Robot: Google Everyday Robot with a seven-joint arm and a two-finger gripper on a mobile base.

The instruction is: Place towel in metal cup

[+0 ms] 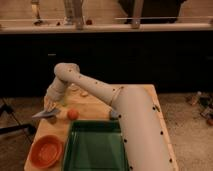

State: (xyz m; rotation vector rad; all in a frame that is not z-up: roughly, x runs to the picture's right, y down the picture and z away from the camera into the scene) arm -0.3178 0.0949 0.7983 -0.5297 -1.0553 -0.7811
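We see our gripper (49,106) at the worktop's (95,107) left edge, closed on the towel (46,113), which hangs flat just beside the orange ball (73,114). Nearer us sit a green tray (95,147) and an orange bowl (46,150). No writing is legible.

At the left of the frame, the gripper (49,106) holds the towel (46,113) over the wooden table's (95,109) left edge. An orange ball (73,114) sits just right of it. Lower down are an orange bowl (46,150) and a green tray (93,146).
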